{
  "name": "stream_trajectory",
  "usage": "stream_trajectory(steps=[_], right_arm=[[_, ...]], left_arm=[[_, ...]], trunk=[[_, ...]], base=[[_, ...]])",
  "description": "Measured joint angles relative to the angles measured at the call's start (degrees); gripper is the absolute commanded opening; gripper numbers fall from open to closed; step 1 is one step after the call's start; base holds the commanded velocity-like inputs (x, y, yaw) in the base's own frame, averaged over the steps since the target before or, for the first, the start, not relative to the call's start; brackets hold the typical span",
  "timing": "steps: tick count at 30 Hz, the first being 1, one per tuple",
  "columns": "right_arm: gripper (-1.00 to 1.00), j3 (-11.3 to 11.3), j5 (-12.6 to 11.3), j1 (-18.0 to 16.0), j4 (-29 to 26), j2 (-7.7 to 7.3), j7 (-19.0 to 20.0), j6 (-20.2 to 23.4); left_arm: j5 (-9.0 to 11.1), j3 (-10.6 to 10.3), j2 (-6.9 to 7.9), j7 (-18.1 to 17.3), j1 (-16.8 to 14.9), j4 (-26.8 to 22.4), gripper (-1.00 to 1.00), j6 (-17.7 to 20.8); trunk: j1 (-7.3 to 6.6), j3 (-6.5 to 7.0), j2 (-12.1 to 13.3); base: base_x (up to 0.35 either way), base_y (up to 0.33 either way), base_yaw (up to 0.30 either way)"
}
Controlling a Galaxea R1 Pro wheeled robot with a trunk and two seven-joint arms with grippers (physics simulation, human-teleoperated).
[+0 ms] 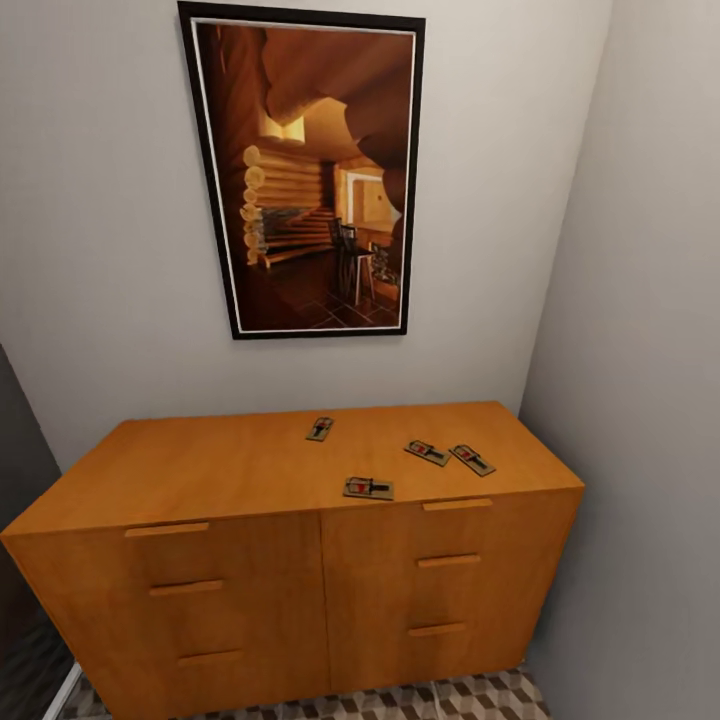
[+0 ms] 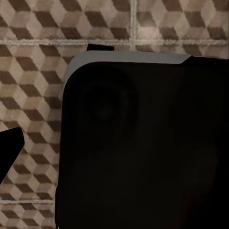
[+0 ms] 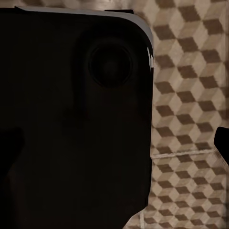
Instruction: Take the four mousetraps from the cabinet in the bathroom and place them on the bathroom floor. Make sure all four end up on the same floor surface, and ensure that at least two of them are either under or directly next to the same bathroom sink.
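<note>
**Obs A:** On top of the cabinet (image 1: 300,470), all four mousetraps, flat on the wood. One sits toward the back near the wall (image 1: 320,428); one at the front edge, just above the seam between the drawer columns (image 1: 369,488); two more lie close together toward the cabinet's right end (image 1: 427,452) (image 1: 472,459), apart from each other but near. Framed picture (image 1: 305,170) hangs on the wall above the cabinet.

**Obs B:** So nothing moved to the floor?

**Obs A:** My reading: none placed. Bathroom floor (image 1: 480,700), cube-pattern tile, shows as a strip at the cabinet's foot, with no trap on the part seen. Sink nowhere among what I can see from here.

**Obs B:** Grippers?

**Obs A:** Both wrist views look down at the same tile (image 2: 33,71) (image 3: 191,86), each largely blocked by a dark rounded body, likely part of the robot itself. Dark tips intrude at the picture edges, too little to go on. Left and right pincer: cannot tell if released or clenched. Neither appears over the cabinet in the head view.

**Obs B:** Remaining?

**Obs A:** Judged: all of it. Four pickups, four placements on one floor surface, at least two beside or under the sink.
</note>
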Motion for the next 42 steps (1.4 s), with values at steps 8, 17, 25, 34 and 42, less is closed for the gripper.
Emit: stream_trajectory(steps=[8,17,25,34,42], right_arm=[[1.00,0.00,0.00,0.00,0.00,0.00,0.00,0.00],[1.00,0.00,0.00,0.00,0.00,0.00,0.00,0.00],[1.00,0.00,0.00,-0.01,0.00,0.00,0.00,0.00],[1.00,-0.05,0.00,-0.01,0.00,0.00,0.00,0.00],[1.00,-0.07,-0.06,0.00,0.00,0.00,0.00,0.00]], left_arm=[[0.00,0.03,0.00,0.02,0.00,0.00,1.00,-0.09],[0.00,0.00,0.00,0.07,0.00,0.00,1.00,-0.11],[-0.08,0.00,-0.06,0.27,0.00,0.00,1.00,-0.06],[-0.15,0.05,-0.07,0.38,0.00,0.00,1.00,-0.03],[-0.04,0.06,-0.05,0.44,0.00,0.00,1.00,0.05]], trunk=[[0.01,0.00,0.00],[0.02,0.00,0.00],[0.01,0.00,0.00],[0.01,0.00,0.00],[0.01,0.00,0.00]], base=[[0.055,-0.018,0.000],[0.009,-0.003,0.000],[0.002,-0.001,0.000],[0.000,0.000,0.000],[0.000,0.000,0.000]])
